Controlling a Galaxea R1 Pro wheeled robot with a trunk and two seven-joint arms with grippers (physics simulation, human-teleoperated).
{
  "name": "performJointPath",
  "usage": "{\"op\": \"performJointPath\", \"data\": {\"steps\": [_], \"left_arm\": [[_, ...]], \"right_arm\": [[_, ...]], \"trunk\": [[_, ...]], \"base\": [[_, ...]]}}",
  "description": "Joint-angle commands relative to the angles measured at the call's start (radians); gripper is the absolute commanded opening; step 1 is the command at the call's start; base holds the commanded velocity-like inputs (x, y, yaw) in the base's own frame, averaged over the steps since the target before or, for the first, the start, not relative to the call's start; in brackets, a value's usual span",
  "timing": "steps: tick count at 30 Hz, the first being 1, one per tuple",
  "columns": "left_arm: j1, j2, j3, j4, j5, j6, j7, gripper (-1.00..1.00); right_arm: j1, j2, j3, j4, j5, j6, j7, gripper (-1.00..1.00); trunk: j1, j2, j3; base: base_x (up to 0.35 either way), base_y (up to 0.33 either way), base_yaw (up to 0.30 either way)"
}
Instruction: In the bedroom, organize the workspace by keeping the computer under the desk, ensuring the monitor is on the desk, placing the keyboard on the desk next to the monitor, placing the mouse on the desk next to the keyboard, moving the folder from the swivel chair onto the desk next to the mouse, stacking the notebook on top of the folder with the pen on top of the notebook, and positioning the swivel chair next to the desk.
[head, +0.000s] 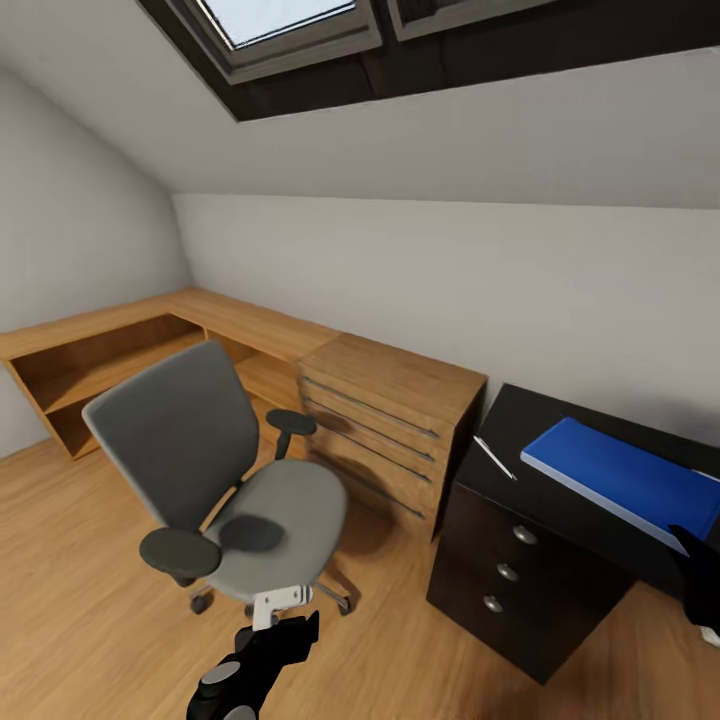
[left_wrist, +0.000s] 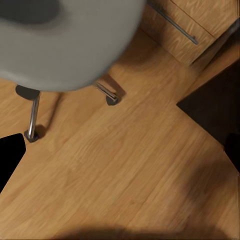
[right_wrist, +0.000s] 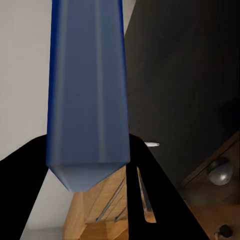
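The right claw (head: 700, 585) sits at the right edge of the head view, touching the near end of the blue folder (head: 625, 475). In the right wrist view its two dark fingers (right_wrist: 150, 200) stand on either side of the folder's end (right_wrist: 87, 90), closed on it. The folder is a flat bright blue rectangle with a thin pale edge, lying slantwise over the black top of the bench (head: 540, 420), whose front has drawers with round silver knobs. Just beside the folder, toward the bench's left end, lies a slim light pen (head: 494, 458), apart from it.

The left claw (head: 285, 630) hangs low in front of the robot, near the front rim of the swivel chair (head: 200, 460); I cannot tell how wide it stands. The left wrist view looks down on the chair's grey seat (left_wrist: 65, 45), its chrome legs and the wood floor (left_wrist: 125, 175).

The chair stands well apart from the bench, its seat bare. A wood dresser (head: 385, 430) stands between them, against the bench's end.
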Motion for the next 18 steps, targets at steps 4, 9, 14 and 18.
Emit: {"op": "performJointPath", "data": {"steps": [4,9,14,18], "left_arm": [[-0.001,0.001,-0.002,-0.002,0.005,0.002,0.008,1.0],[-0.001,0.0,-0.002,0.0,0.006,0.003,0.009,1.0],[-0.001,0.0,-0.002,0.001,0.006,0.003,0.009,1.0],[-0.001,0.0,-0.006,0.001,0.006,0.003,0.009,1.0]], "right_arm": [[-0.001,0.0,-0.002,-0.001,-0.012,0.005,-0.01,-1.0],[-0.001,0.0,-0.002,-0.001,-0.012,0.005,-0.01,-1.0],[-0.001,0.0,-0.002,-0.001,-0.012,0.005,-0.01,-1.0],[-0.001,0.0,-0.001,-0.001,-0.012,0.005,-0.01,-1.0]], "trunk": [[0.0,-0.001,-0.001],[0.0,-0.001,-0.001],[0.0,-0.001,-0.001],[0.0,-0.001,-0.001]], "base": [[0.0,0.0,-0.275],[0.0,0.0,-0.275],[0.0,0.0,-0.275],[0.0,0.0,-0.275]]}}
